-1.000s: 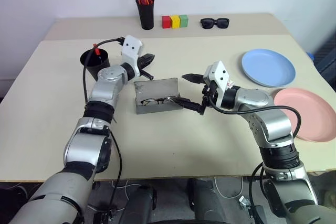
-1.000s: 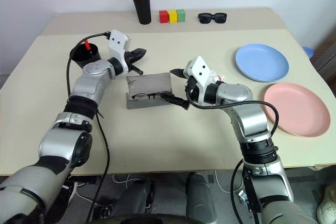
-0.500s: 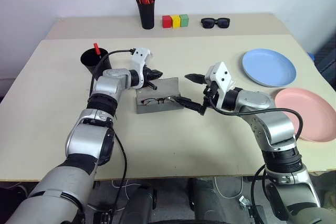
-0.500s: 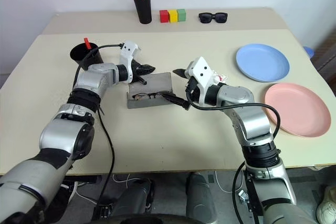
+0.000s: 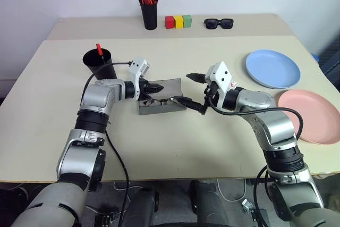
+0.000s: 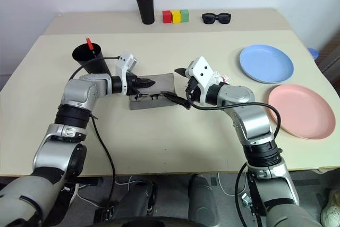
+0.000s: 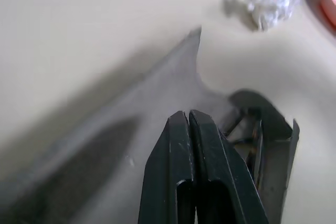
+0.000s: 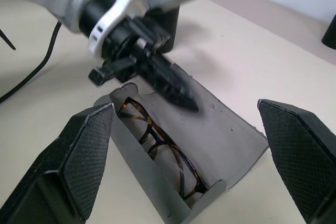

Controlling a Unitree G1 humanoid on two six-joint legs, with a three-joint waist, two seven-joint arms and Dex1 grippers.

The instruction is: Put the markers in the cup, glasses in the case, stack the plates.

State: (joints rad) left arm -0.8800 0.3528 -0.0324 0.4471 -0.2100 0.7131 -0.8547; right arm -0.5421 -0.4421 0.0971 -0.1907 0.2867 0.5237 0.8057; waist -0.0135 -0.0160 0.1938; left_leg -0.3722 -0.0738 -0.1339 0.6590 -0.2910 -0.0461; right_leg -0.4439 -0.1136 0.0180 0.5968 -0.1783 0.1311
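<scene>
The grey case lies open mid-table with the glasses resting inside it. My left gripper is shut, and its tips sit on or just over the raised lid at the case's left end; I cannot tell whether they touch. My right gripper stands open at the case's right end with nothing between its fingers. The black cup stands at the left with a red-capped marker upright in it. The blue plate and the pink plate lie side by side at the right.
At the back of the table stand a black holder of orange-red pens, three coloured blocks and black sunglasses. A crumpled white scrap lies between the case and the plates.
My left gripper has drawn back from above the case's far edge and dropped to the lid, its wrist turning to point rightward. The right arm has kept still.
</scene>
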